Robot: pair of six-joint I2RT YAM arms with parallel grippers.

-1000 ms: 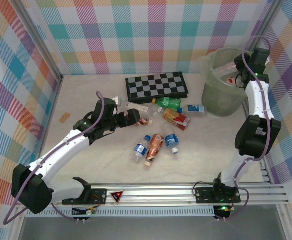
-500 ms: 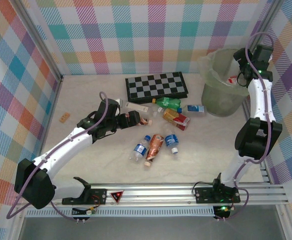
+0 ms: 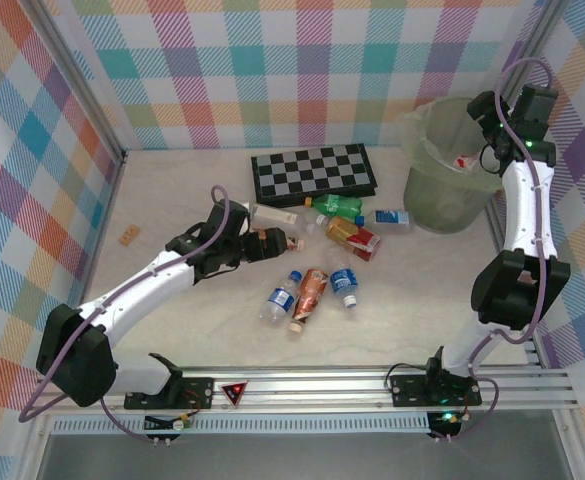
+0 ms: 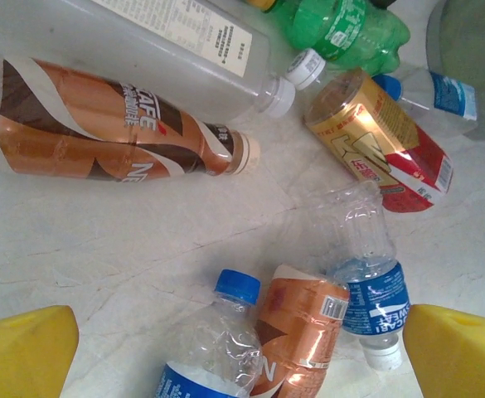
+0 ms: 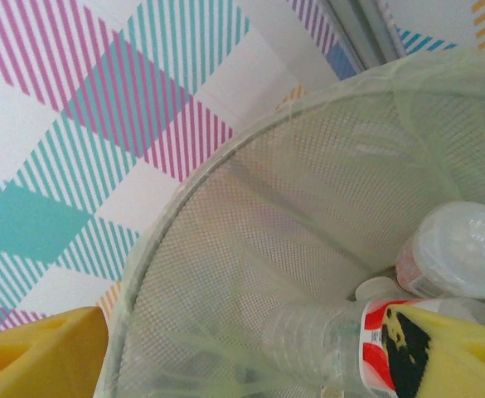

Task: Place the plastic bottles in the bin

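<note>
Both are spread wide, pinching nothing — the left gripper (image 4: 242, 356) hangs over crinkled clear and glossy brown bottles (image 4: 118, 124) lying on the marbled table (image 4: 101, 240), the right gripper (image 5: 250, 352) over the round mesh bin (image 5: 250, 207) (lined with filmy green plastic). A ribbed clear bottle (image 5: 308, 340) lies inside.

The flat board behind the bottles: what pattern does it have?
Black-and-grey checks; the board shows best in the top external view.
</note>
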